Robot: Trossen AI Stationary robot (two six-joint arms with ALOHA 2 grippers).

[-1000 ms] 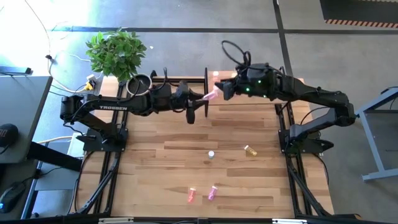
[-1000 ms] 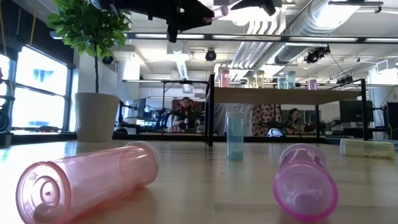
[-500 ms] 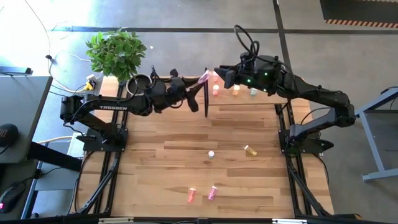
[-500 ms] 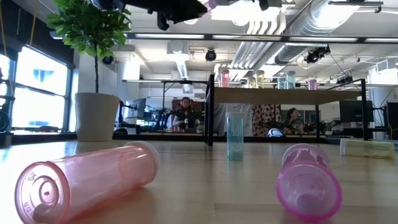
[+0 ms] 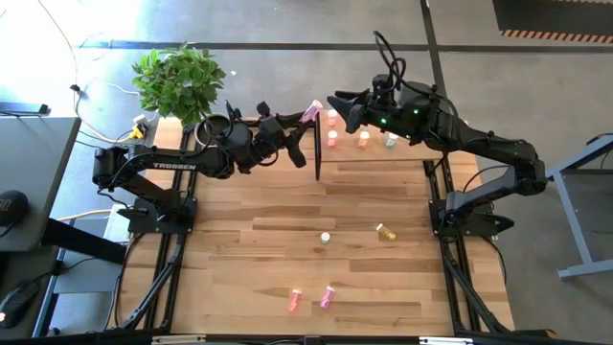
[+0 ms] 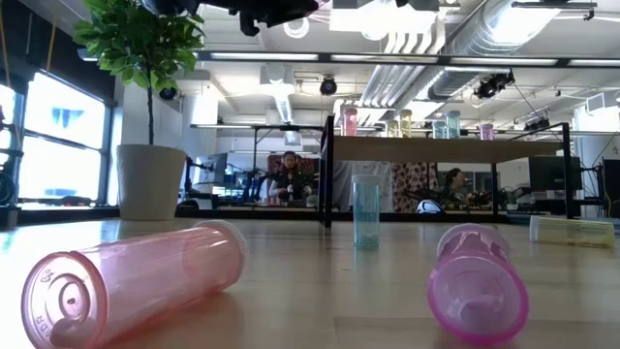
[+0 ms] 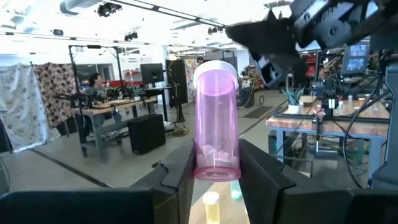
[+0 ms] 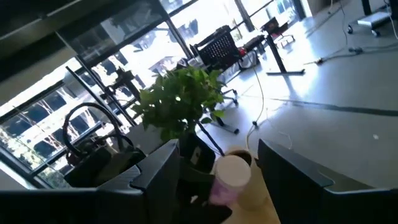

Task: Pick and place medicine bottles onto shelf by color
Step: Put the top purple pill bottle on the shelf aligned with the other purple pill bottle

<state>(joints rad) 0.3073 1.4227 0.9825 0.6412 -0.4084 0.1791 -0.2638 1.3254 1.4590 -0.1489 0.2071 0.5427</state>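
Left tool [image 5: 299,123]: raised above the rear of the wooden surface [image 5: 287,206], near the dark end post of the shelf [image 5: 317,144]; fingers [image 7: 180,177] clenched on the lower part of a magenta bottle [image 7: 216,121] with a white cap, which stands up between them and points toward the right arm. Right tool [image 5: 335,102]: raised over the left end of the shelf, just beside the capped end of that bottle; its fingers [image 8: 158,171] stand spread, released, with the bottle's white cap just beyond their tips. Shelf: along the far edge of the surface, carrying upright bottles; from above, a red-pink one [image 5: 332,138], a yellow one [image 5: 364,141] and a pale green one [image 5: 390,142] can be told; the level camera shows a longer row on the light-wood board [image 6: 446,147]. Loose bottles on the surface: a pale bottle standing upright [image 5: 326,237] near the middle, a yellow bottle lying [image 5: 385,232] to its right, and at the front edge a red-pink bottle lying [image 5: 294,301] beside a magenta bottle lying [image 5: 327,296]. Also present: a potted plant [image 5: 179,81] at the rear left corner, and people seated at desks in the room beyond.
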